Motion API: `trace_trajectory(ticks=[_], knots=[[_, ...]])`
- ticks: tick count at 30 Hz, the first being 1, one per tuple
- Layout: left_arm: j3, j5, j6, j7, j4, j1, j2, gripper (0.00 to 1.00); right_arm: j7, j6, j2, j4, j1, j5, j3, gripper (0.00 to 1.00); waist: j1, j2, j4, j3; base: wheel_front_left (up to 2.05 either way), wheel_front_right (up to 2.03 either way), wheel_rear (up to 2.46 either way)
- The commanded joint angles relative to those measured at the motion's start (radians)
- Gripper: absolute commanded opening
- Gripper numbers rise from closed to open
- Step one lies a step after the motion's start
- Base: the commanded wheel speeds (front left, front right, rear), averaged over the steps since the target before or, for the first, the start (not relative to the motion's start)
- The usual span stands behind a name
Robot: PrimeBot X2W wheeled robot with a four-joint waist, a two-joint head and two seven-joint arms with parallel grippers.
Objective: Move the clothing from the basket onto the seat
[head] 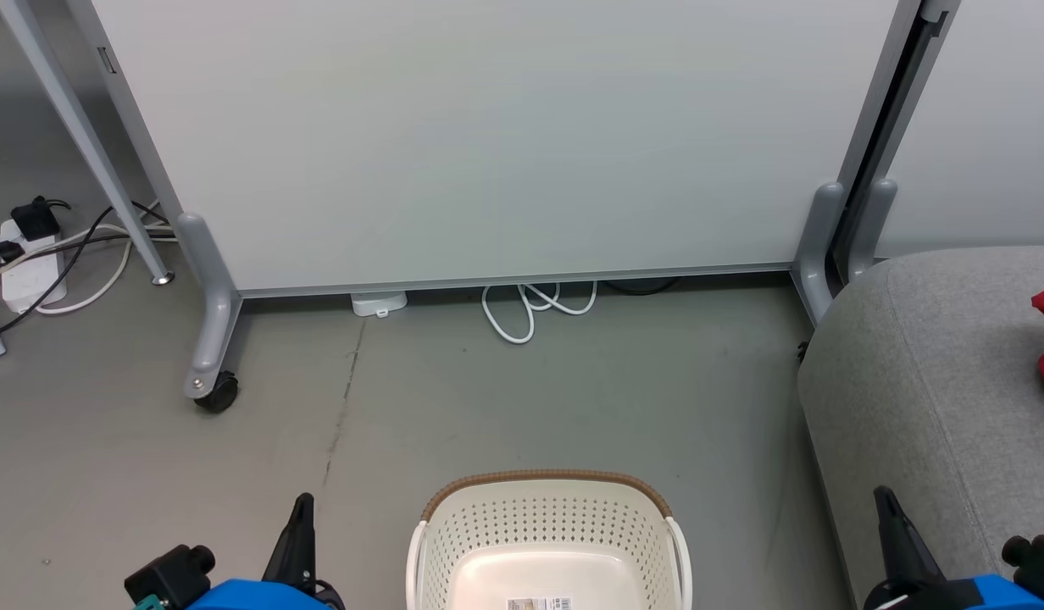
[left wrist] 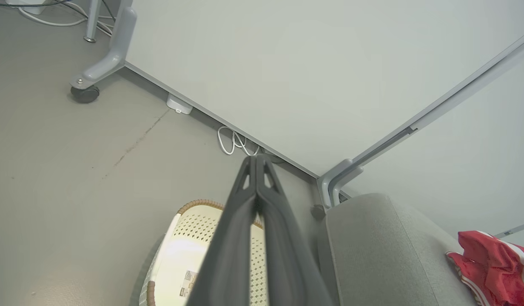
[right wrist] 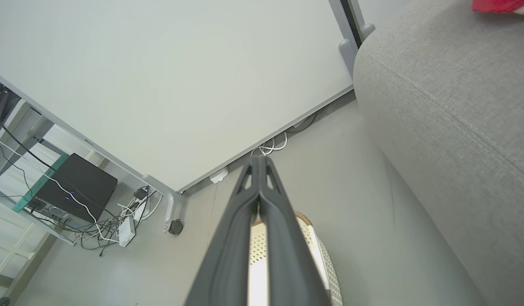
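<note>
Left wrist view showed us the left gripper [left wrist: 257, 159] with its two dark fingers pressed flat together, right up to the tips. It held nothing and touched nothing. In the right wrist view we saw the right gripper [right wrist: 258, 158] the same way, with both fingers together and nothing between them. In the head view both grippers hung low, one on each side of the basket [head: 543, 478], and neither one touched it.

We counted one basket. It sat on the grey floor [head: 488, 398], and we could see its pale bottom with a small label [head: 539, 603] on it. We counted one seat [head: 929, 381], just to the right of the basket. The clothing [left wrist: 487, 263] lay on top of the seat, well apart from both grippers. It was red with white stripes. In the left wrist view it looked like one bunched heap. In the head view we saw two red bits at the picture's edge, so we could not tell how many pieces there were. Behind the basket stood one big white panel [head: 488, 135] with two wheels [head: 217, 394] that we could see. One loop of white cable [head: 535, 301] lay under it.
</note>
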Motion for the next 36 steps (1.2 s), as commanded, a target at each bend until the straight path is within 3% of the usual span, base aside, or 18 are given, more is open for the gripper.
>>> trace_trajectory(ticks=[1,36], knots=[[0.014,-0.035,-0.001,0.011,-0.021,-0.037,0.001,0.0,0.005,0.0,-0.008,-0.012,-0.037,0.044,0.001,0.0,-0.0001,0.0,-0.002,0.001,0.0,0.0,0.0],[0.127,-0.4,-0.001,0.119,-0.098,-0.072,-0.019,0.0,0.07,0.0,-0.013,-0.003,-0.103,0.484,0.009,0.0,-0.0001,0.0,-0.038,0.018,0.0,0.0,0.0]])
